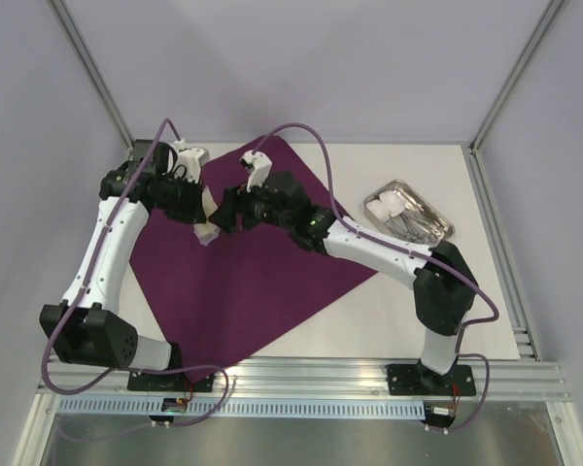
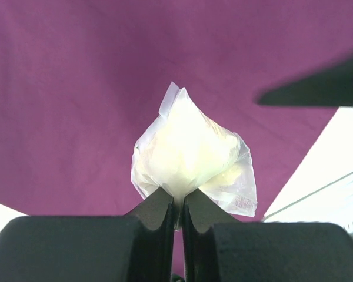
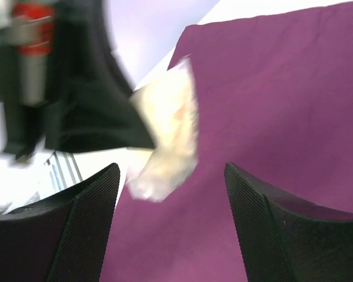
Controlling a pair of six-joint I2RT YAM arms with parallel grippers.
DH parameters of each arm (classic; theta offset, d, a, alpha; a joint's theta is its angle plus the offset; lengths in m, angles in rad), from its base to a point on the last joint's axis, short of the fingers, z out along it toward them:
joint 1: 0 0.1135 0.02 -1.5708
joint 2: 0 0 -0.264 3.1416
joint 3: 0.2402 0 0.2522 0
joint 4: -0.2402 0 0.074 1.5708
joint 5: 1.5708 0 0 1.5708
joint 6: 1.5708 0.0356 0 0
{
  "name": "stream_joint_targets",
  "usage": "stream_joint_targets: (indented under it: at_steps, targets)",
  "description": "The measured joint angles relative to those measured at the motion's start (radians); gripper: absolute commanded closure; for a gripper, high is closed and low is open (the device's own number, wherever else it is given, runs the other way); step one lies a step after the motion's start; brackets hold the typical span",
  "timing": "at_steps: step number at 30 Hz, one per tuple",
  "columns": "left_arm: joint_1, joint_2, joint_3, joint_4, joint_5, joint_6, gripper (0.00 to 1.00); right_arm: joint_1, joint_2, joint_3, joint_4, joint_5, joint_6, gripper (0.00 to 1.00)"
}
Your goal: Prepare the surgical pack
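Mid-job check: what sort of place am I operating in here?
Probably a lab robot test cell, not a clinic: aluminium frame posts, plain grey wall panels, white table with purple cloth and steel tray.

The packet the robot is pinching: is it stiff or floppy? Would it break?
Probably floppy: the packet crumples into creases where the left gripper pinches one edge. Likely light, since that small pinch seems to carry it over the purple cloth. Its thin see-through wrap could tear rather than shatter.
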Motion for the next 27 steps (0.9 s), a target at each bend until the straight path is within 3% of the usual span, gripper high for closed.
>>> stream_joint_targets:
  at_steps: [3,10,15,16,18,19,21,22,27]
  targets:
    - [0.0,-0.042,-0.019,-0.013,0.012,0.0,0.88,-0.004,0.043,0.019,0.013,-0.018,0.042,0.34]
    - [0.0,-0.097,-0.04,-0.018,0.023,0.0,0.88,-0.007,0.105,0.059,0.042,-0.099,0.119,0.61]
    - [0.0,-0.095,-0.047,-0.02,0.023,0.0,0.86,-0.006,0.115,0.063,0.061,-0.163,0.142,0.92]
    - [0.0,-0.094,-0.047,-0.021,0.023,0.0,0.79,-0.006,0.115,0.063,0.066,-0.172,0.144,1.0]
    - [0.0,-0.094,-0.047,-0.02,0.022,0.006,0.61,-0.008,0.115,0.059,0.074,-0.18,0.143,0.99]
    - [0.0,-0.094,-0.047,-0.019,0.023,0.008,0.36,-0.013,0.113,0.05,0.084,-0.181,0.143,1.0]
    - [0.0,-0.093,-0.047,-0.019,0.027,0.005,0.21,-0.023,0.098,0.009,0.097,-0.186,0.146,1.0]
    - [0.0,-0.093,-0.046,-0.018,0.027,0.009,0.03,-0.034,0.082,-0.029,0.107,-0.19,0.155,1.0]
    - [0.0,-0.085,-0.01,-0.026,0.026,0.011,0.0,-0.167,-0.029,-0.225,0.159,-0.19,0.209,1.0]
